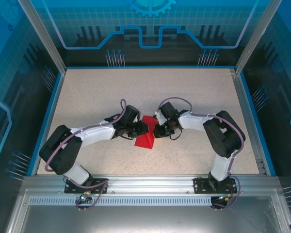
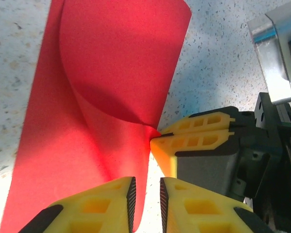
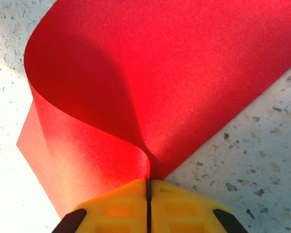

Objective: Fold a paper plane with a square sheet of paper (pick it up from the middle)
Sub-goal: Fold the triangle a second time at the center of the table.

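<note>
Red paper sheet curled over in a loose fold, with both arms at one edge.
It lies on the worktop between the arms. The right end effector is clamped on the paper where the curl comes down; the left end effector stands narrow, above the sheet with nothing between its fingers. The loop is uncreased, so if the layers slip as the left one closes, the fold could set crooked.

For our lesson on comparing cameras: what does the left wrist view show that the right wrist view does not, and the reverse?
Left wrist view: the left gripper, jaws slightly apart and empty above the thin bright red square sheet of paper, and the right gripper side-on. Right wrist view: that gripper's jaws end-on, shut on the sheet's curled-over edge. Both: the sheet curling over the speckled table.
</note>
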